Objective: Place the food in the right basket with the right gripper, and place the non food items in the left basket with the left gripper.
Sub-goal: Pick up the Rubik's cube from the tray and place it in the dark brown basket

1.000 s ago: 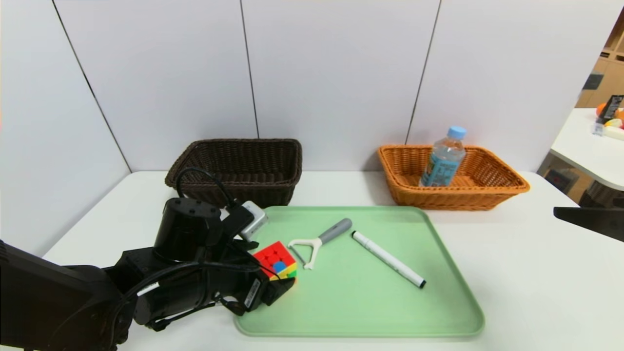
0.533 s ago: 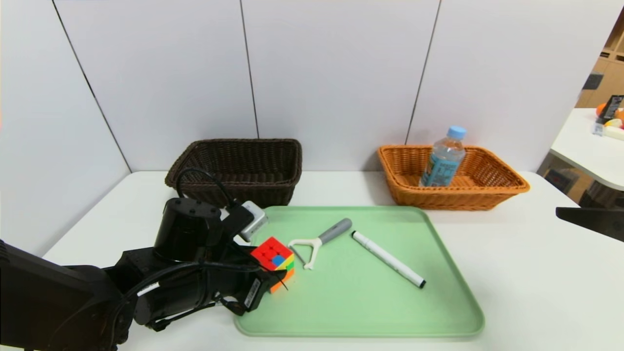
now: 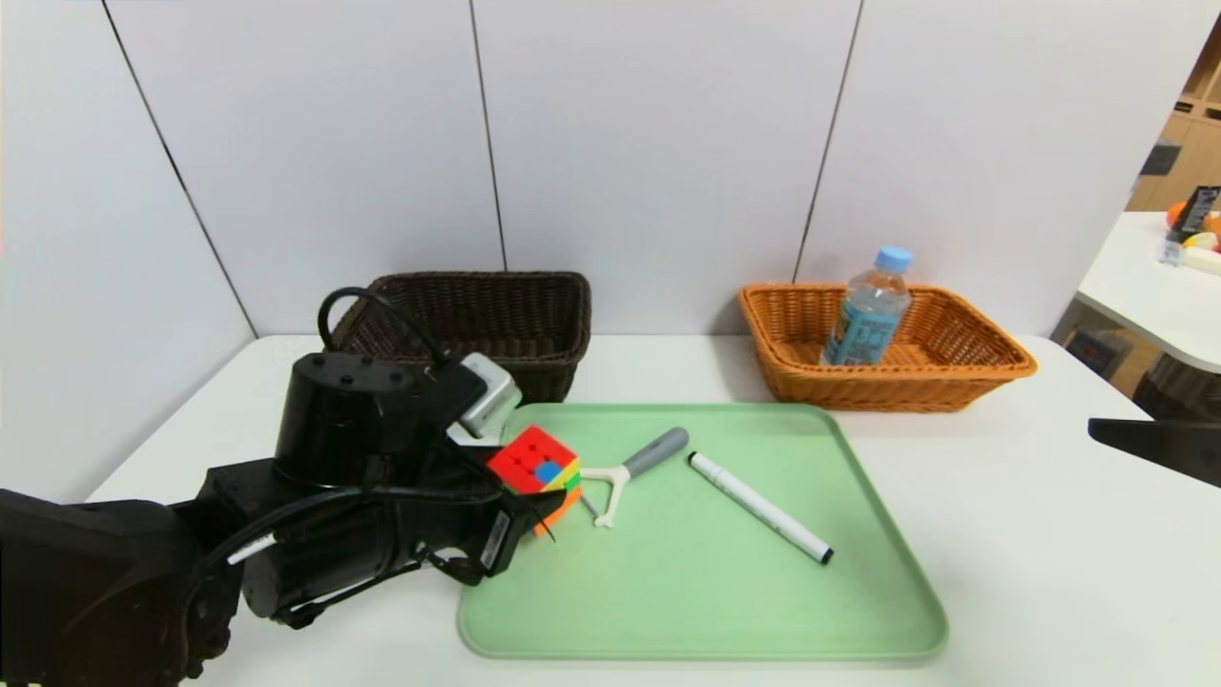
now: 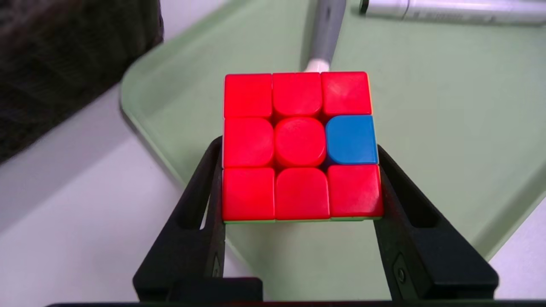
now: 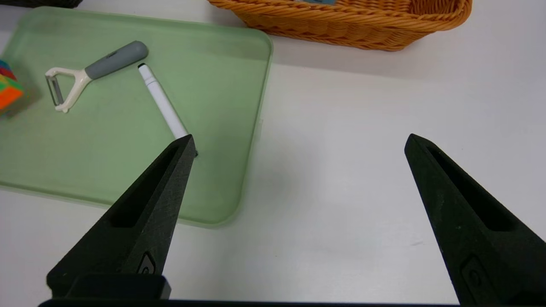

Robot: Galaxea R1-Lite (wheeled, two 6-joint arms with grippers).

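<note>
My left gripper (image 3: 536,489) is shut on the multicoloured puzzle cube (image 3: 534,466), which hangs slightly above the left end of the green tray (image 3: 715,601). In the left wrist view the black fingers (image 4: 209,179) press both sides of the cube (image 4: 298,145), its red face up. The white peeler (image 3: 630,469) and the white marker (image 3: 758,506) lie on the tray. The water bottle (image 3: 868,310) stands in the orange-tan basket (image 3: 992,367). The dark brown basket (image 3: 458,320) sits behind my left arm. My right gripper (image 5: 299,138) hovers open over bare table right of the tray (image 5: 128,170).
Both baskets stand against the white wall panels at the table's back. A second white table (image 3: 1145,277) with small objects is at the far right. A black part of my right arm (image 3: 1154,444) shows at the right edge.
My left gripper has shut on the cube and lifted it off the tray, moving up and slightly back. The right arm has barely moved.
</note>
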